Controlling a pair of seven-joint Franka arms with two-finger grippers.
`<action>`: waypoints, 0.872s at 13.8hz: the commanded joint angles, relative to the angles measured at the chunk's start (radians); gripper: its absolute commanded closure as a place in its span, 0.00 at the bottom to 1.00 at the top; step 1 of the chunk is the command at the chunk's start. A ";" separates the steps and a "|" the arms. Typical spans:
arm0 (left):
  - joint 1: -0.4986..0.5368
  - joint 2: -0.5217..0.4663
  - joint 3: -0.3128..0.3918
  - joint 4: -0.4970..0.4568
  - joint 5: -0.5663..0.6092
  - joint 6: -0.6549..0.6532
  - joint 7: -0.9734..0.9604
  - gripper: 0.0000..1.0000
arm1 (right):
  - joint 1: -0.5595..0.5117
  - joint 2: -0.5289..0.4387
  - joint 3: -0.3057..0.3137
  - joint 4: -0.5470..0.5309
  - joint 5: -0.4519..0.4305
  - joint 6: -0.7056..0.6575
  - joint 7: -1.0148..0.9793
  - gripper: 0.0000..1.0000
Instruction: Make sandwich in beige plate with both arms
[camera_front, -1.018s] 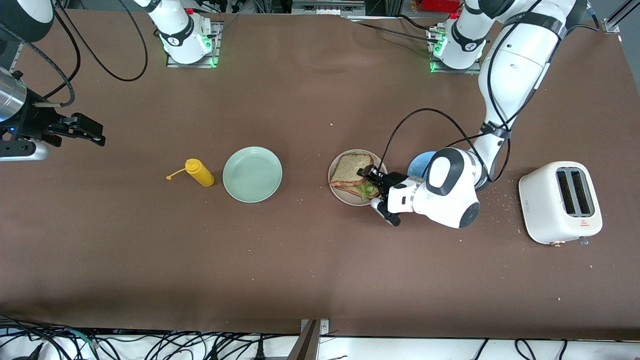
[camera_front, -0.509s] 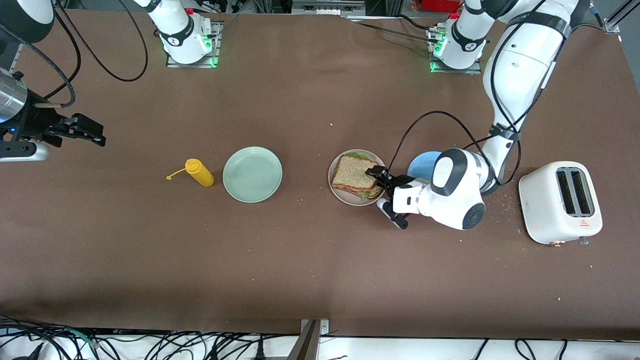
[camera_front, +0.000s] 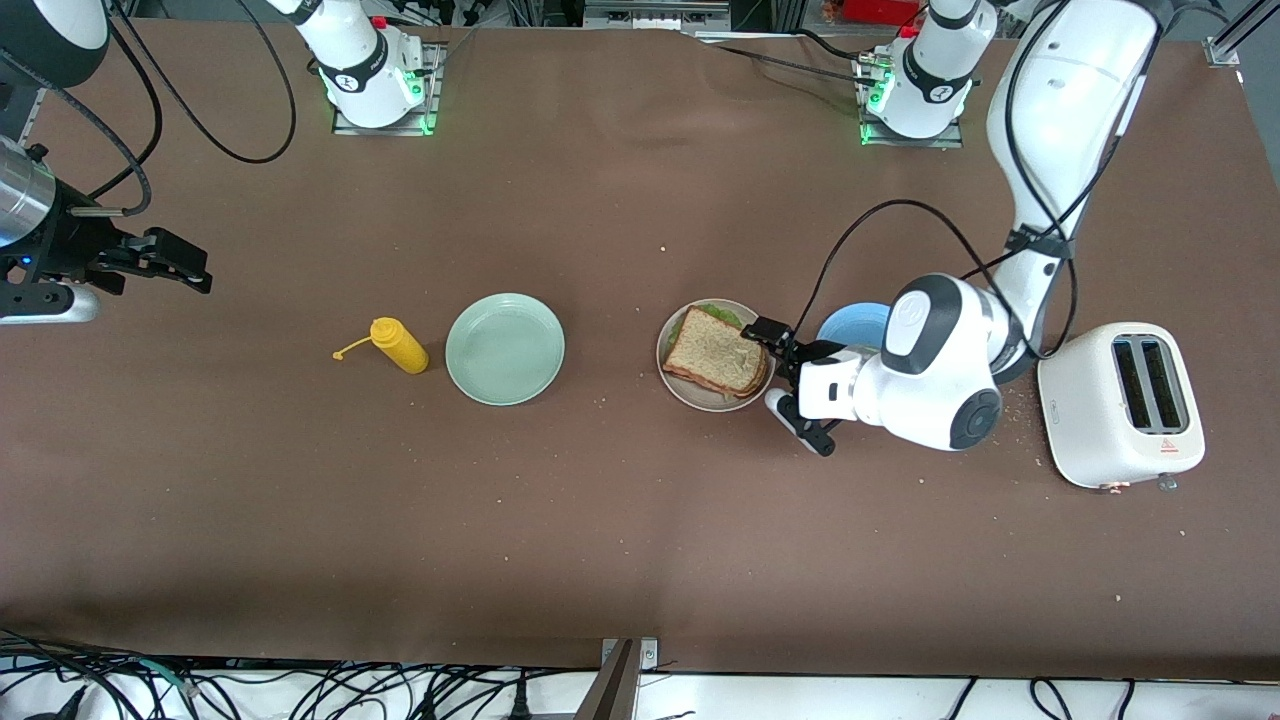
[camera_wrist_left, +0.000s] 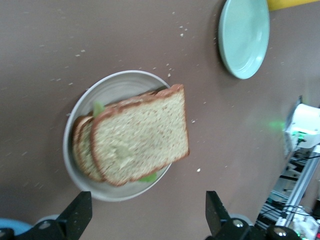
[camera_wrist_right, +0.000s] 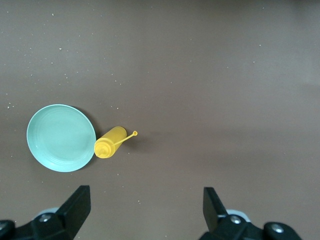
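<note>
**Ana:** Front view first: the sandwich (camera_front: 716, 354) sits in the beige plate (camera_front: 677, 378), near the middle of the table, with the top slice skewed so one corner rides toward the rim at the left arm's end. In the left wrist view that top slice (camera_wrist_left: 141, 135) overhangs the lower bread, and only slivers of lettuce (camera_wrist_left: 98, 108) peek out.

**Ben:** So the stack is built. Where's the risk?

**Ana:** The left gripper (camera_front: 783, 378) hangs just beside the plate, its jaws spread wide and holding nothing. One finger (camera_front: 766, 329) is well above the plate's rim. If the arm swings sideways from here, I'd expect that finger to pass above the overhanging crust without touching the top slice or the plate.

**Ben:** Anything nearby to hit?

**Ana:** The blue plate (camera_front: 850, 322) lies just beside the gripper, partly hidden under the arm, and the toaster (camera_front: 1120, 403) stands further toward the left arm's end. A low retreat could clip either.

**Ben:** And the right side?

**Ana:** The right gripper (camera_front: 178, 268) waits at the right arm's end of the table, fingers apart and empty, well apart from the mint-green plate (camera_front: 505, 349) and the yellow bottle (camera_front: 399, 345) beside it. No danger there unless it comes across while the left arm is low.
</note>
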 joint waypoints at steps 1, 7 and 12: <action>-0.002 -0.079 0.009 -0.010 0.108 -0.053 -0.072 0.00 | 0.004 -0.002 0.002 0.001 -0.014 0.002 0.013 0.00; 0.027 -0.189 0.014 -0.005 0.279 -0.064 -0.121 0.00 | 0.004 -0.002 0.002 0.001 -0.014 0.002 0.014 0.00; 0.029 -0.345 0.009 -0.001 0.530 -0.131 -0.248 0.00 | 0.004 0.001 0.002 0.001 -0.014 0.002 0.014 0.00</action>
